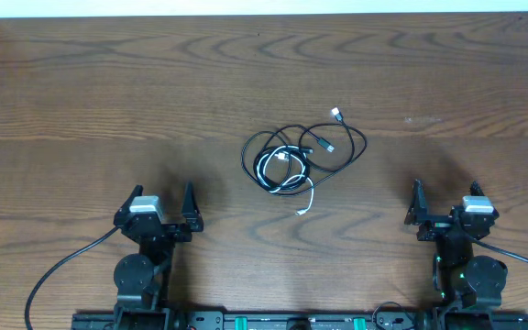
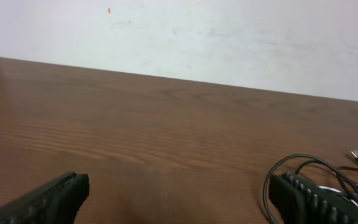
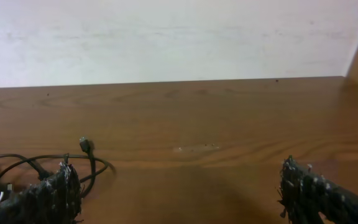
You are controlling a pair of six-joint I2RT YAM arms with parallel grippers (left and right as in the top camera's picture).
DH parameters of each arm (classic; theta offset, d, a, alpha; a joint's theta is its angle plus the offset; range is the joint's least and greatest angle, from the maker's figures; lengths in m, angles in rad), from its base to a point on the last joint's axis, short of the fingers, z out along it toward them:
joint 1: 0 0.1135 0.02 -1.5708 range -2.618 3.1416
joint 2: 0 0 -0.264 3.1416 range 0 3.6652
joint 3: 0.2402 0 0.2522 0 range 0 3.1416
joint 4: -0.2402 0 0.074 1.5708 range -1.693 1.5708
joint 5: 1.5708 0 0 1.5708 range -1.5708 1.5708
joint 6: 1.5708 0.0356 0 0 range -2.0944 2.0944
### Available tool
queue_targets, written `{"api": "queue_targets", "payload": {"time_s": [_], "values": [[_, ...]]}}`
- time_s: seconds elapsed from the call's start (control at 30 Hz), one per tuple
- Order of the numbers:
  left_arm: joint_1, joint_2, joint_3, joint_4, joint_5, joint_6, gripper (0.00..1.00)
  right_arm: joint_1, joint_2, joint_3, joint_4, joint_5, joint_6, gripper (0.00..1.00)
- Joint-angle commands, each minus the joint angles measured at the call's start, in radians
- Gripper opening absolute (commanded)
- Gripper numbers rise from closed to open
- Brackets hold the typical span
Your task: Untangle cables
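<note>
- Table [image 1: 81, 92]: a dark wood-grain top that fills the overhead view. A pale wall [image 2: 229, 37] stands behind its far edge.
- Left gripper [image 1: 161, 191]: sits near the front edge on the left side. Its jaws are spread wide with nothing between them. In the left wrist view only bare wood lies between its two fingers [image 2: 55, 198].
- Right gripper [image 1: 445, 188]: sits near the front edge on the right side. Its jaws are likewise spread wide and hold nothing. In the right wrist view its fingers [image 3: 328, 200] frame bare table.
- Cables [image 1: 301, 156]: one loose knot of overlapping loops near mid-table.
  - The knot lies between the two grippers and farther from the front edge than either.
  - It is well apart from both grippers and touches neither.
  - It lies ahead and to the right of the left gripper, and ahead and to the left of the right gripper.
- Black cords [image 1: 348, 147]: form the wider outer loops of the knot.
- White cord [image 1: 266, 170]: coils inside the knot's left part. Its free tail runs toward the front edge.
- Plug [image 1: 336, 114]: a small end at the knot's far side.
</note>
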Motion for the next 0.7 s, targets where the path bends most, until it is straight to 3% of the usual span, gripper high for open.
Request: {"api": "queue_targets", "payload": {"time_s": [0.0, 0.43, 0.67], "values": [[-0.003, -0.007, -0.02, -0.031, -0.054, 0.017, 0.99, -0.005, -0.006, -0.002, -0.004, 0.016, 0.009, 0.99], [-0.003, 0.005, 0.034, -0.039, 0.0, 0.013, 0.99, -0.005, -0.006, -0.002, -0.004, 0.016, 0.009, 0.99], [-0.003, 0.109, 0.115, -0.042, 0.074, 0.006, 0.99, -0.005, -0.006, -0.002, -0.004, 0.016, 0.009, 0.99]]}}
